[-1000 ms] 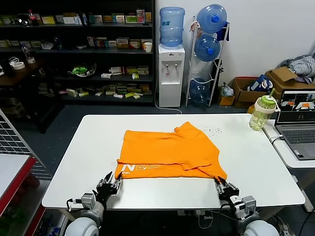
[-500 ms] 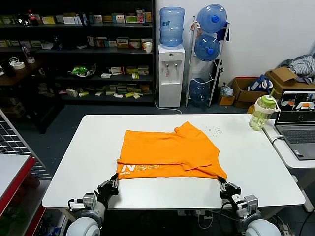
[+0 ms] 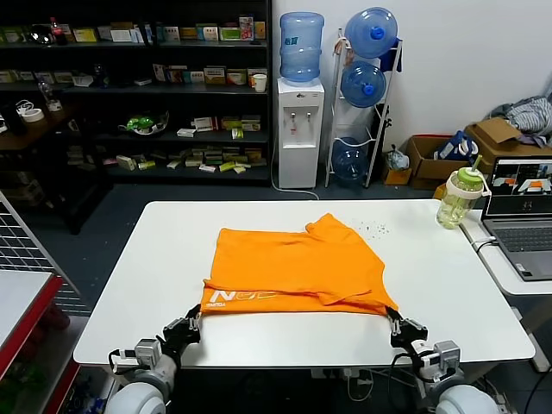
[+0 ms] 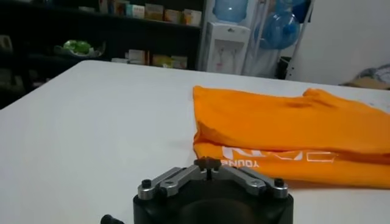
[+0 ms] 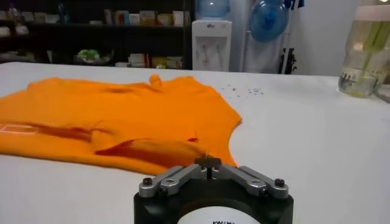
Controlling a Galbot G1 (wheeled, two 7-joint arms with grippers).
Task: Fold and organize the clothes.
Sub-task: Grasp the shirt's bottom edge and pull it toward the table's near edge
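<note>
Moved slightly apart since a second ago, both grippers, on the cloth. White rectangular table (image 3: 448,285); bright orange cotton T-shirt (image 3: 293,263) folded at its middle, white lettering along the near hem. Left gripper (image 3: 184,329) near the front-left corner, right gripper (image 3: 405,330) front-right, both pressed together, each holding a near corner of the shirt.

Both pincers (image 3: 185,328) (image 3: 404,329) closed, low.
</note>
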